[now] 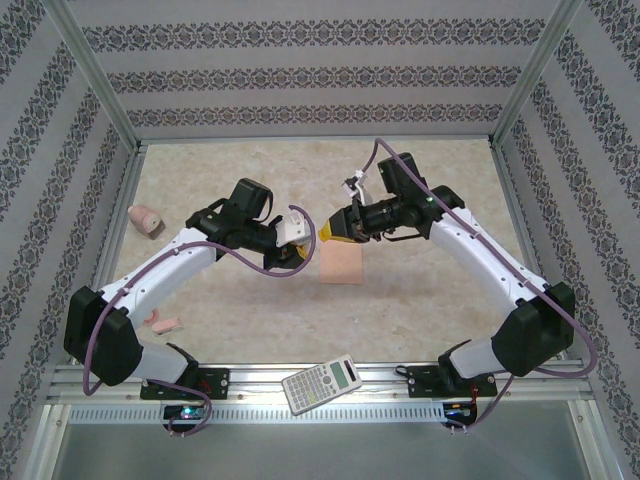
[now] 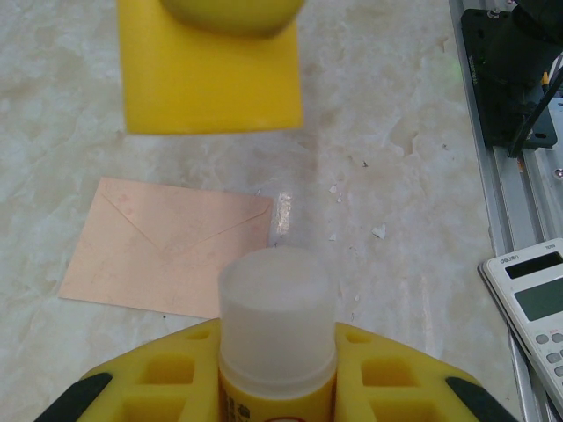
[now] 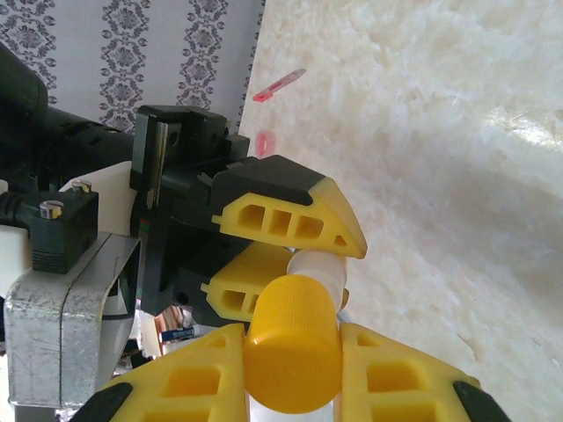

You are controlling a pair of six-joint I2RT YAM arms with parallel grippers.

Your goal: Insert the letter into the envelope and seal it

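At the far left of the table (image 1: 420, 290), a small pink object (image 1: 148, 220) lies near the wall. A pink scrap (image 1: 160, 322) sits closer in, beside the left arm's base.

Toward the middle, the left claw (image 1: 300, 245) hangs above the table, clamped on a glue stick (image 2: 275, 308). The yellow body is gripped between the fingers, and the bare whitish top points toward the other claw.

Facing it, the right claw (image 1: 333, 232) is clamped on the yellow cap (image 3: 290, 347). In the left wrist view there is a gap between the cap and the stick's top.

Beneath the two claws the peach envelope (image 2: 167, 251) lies flat on the table, touched by neither claw. Its triangular flap seems to be folded down. A small shiny strip (image 2: 283, 215) rests just beside the envelope's right edge, with a few white specks scattered nearby.

At the near edge, between the two arm bases, a white calculator (image 1: 322, 383) lies tilted on the metal rail.
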